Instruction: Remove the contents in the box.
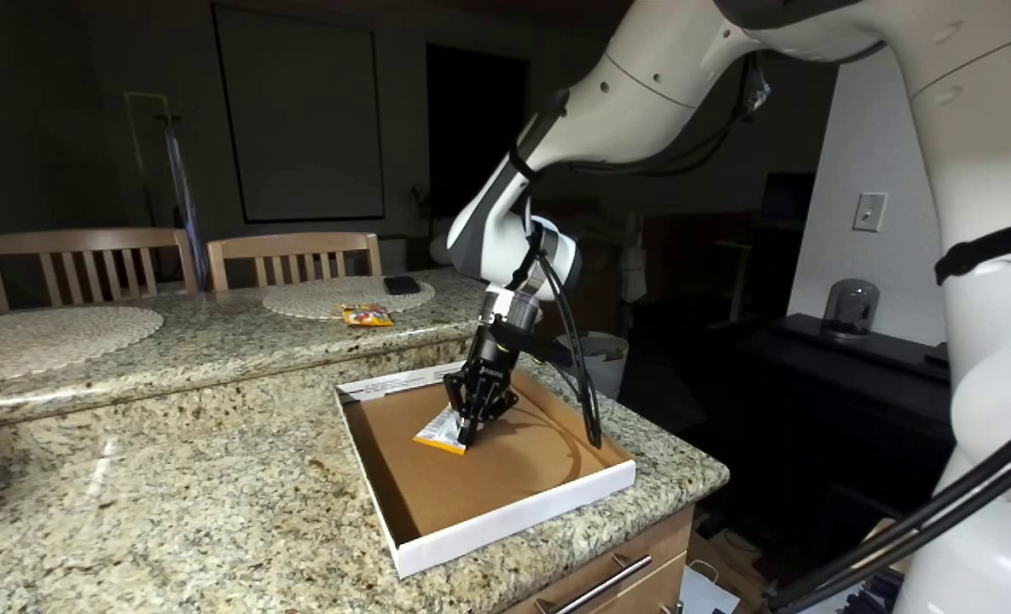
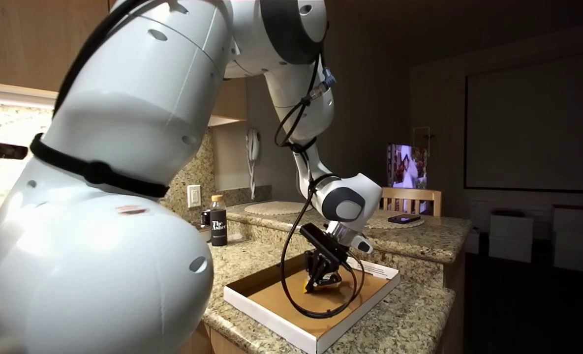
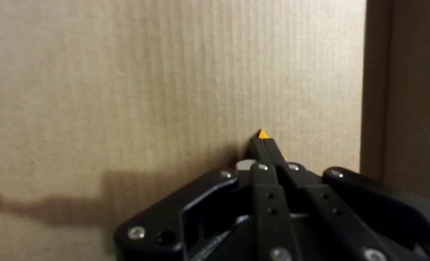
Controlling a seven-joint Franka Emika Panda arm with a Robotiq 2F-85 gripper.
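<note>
Looks about half done to me, give or take. There's an orange-and-red packet (image 1: 367, 315) sitting out on the raised counter (image 1: 223, 341), left of centre at about mid-height in an exterior view, at the edge of the round placemat (image 1: 309, 294) near the phone (image 1: 401, 285). My guess is that one counts as already taken out, though tbh I can't prove it came from the box (image 1: 514, 518).

The white-and-orange packet (image 1: 439, 429) is the one left to deal with, inside the box, a bit below and left of the middle of that same frame. The gripper (image 3: 264, 141) is right down on it. Fingers (image 3: 261, 151) are squeezed together with basically no gap, and in the wrist view an orange corner pokes out just past the tips, right of centre. So I'd say it's got a thin pinch on the wrapper's edge. Can't tell if the packet is off the box floor or just resting on it.

So what's left: get this packet up over the low white wall and set down somewhere outside. Should be one lift away if the pinch holds. I don't spot any others in the box, but the gripper covers part of the floor, so no promises.
</note>
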